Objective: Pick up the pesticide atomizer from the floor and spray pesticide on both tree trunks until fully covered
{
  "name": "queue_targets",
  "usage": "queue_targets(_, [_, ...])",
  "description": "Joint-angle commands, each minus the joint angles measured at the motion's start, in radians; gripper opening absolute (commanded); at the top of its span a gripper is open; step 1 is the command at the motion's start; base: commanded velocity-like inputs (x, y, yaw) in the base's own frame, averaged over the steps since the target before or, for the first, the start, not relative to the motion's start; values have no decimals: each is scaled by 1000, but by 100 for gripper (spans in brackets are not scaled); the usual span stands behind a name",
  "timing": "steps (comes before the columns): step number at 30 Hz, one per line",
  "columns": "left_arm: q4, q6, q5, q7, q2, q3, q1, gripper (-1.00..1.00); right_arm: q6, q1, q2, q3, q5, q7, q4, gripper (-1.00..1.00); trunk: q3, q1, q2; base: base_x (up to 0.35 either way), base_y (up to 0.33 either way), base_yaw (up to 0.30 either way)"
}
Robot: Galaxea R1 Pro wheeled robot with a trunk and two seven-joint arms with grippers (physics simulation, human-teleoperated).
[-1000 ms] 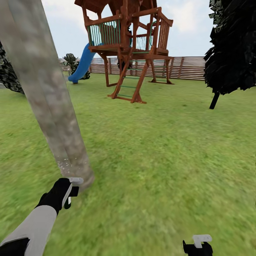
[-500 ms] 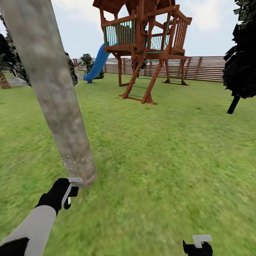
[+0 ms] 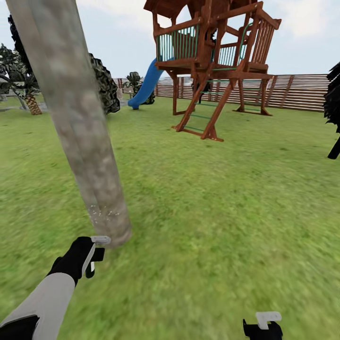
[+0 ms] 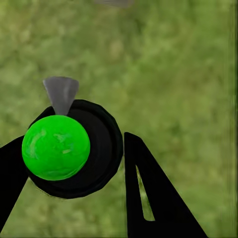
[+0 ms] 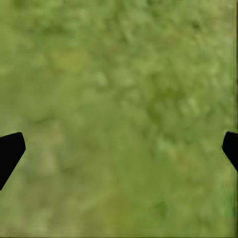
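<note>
Shifted rightward across the head view since the earlier pictures: tree trunk, playset and fence alike, a swing of the camera rather than of the things, with the white flecks low on the bark sitting where they sat on it before. At the far left edge of the frame, a short palm and dark shrubs on the lawn. Next, filling the upper left and slanting down to mid-left, the thick grey-beige tree trunk, speckled with pale spray near its foot. Just below that foot, at lower left, the left gripper on its white and black arm, clamped on the pesticide atomizer (a black round body with a bright green ball, seen end-on between the black fingers in the left wrist view, grey nozzle pointing off over blurred grass). Near the trunk, not touching it. Further right, in the upper middle, a blue slide and a red-brown wooden play tower, with the slatted fence behind. At the right edge, part of a black-leaved tree. At the bottom right, the right gripper, fingers spread wide apart over bare grass in the right wrist view.
</note>
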Motion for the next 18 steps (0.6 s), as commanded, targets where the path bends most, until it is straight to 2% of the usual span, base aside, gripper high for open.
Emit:
queue_targets(1, [-1,4,-1,1,-1,3,-1,-100,-3,-1,0,-6,11,-5,2,100,-1,0,0,165,-255,7])
queue_targets(5, [-1,4,-3,0,-15,3,-1,-100,-3,-1,0,-6,11,-5,2,100,-1,0,0,154,-255,1])
queue_targets(8, [-4,4,-3,1,-17,3,-1,-100,-3,-1,0,-6,11,-6,2,100,-1,0,0,122,-262,58])
queue_targets(18, [-5,4,-3,-1,-16,5,-1,-100,-3,-1,0,-6,12,-7,3,100,-1,0,0,97,-268,263])
